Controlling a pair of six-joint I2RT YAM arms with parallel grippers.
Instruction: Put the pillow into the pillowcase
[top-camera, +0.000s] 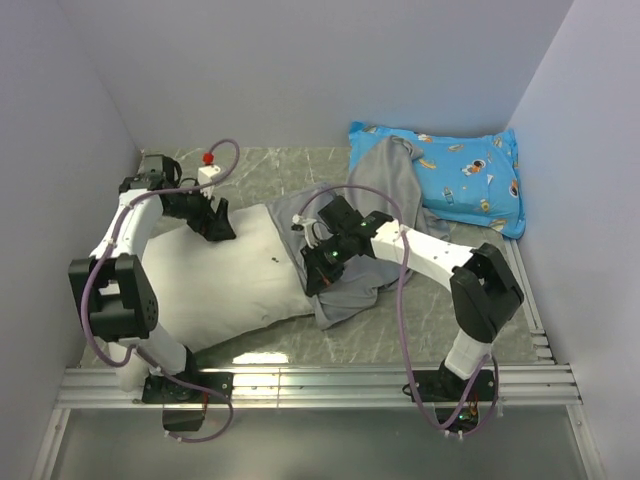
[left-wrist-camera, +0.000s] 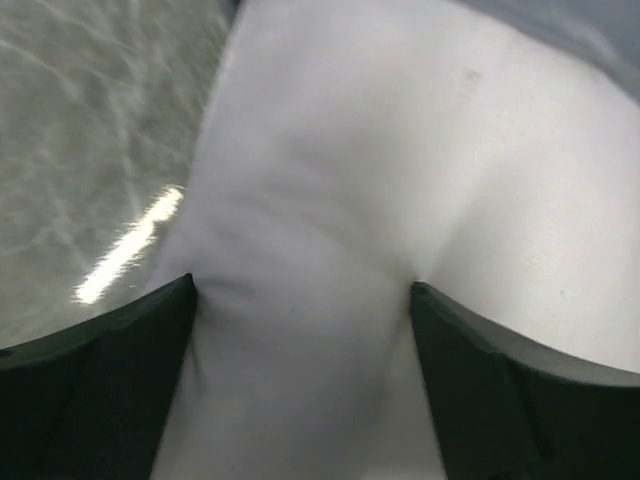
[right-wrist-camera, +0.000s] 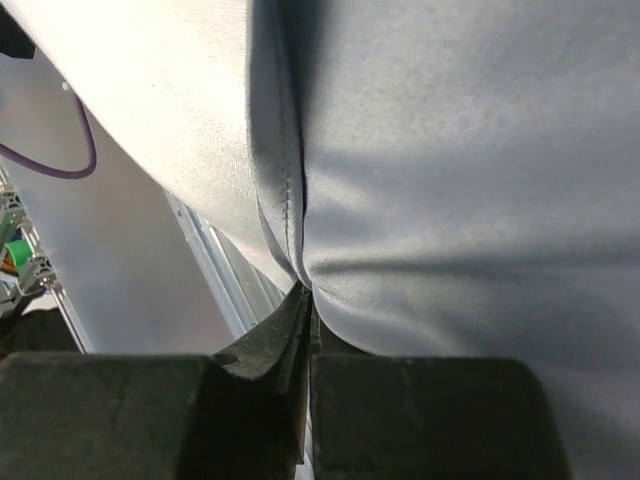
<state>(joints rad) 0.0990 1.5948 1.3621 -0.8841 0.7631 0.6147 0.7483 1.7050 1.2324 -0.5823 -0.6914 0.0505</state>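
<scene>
Marbled tabletop — pillow, 1 end seemingly inside pillowcase

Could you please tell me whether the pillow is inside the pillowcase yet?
Mostly out: the pillow lies bare, only its right end meeting the pillowcase, whose hem the right hand pinches.

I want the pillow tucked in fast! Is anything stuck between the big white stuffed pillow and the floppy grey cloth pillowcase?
Nothing visible. The plain white stuffed pillow meets the limp grey fabric pillowcase at its right end, and the right gripper pinches the case's hem. The blue cartoon-printed pillow sits beyond, at the case's far end.
</scene>
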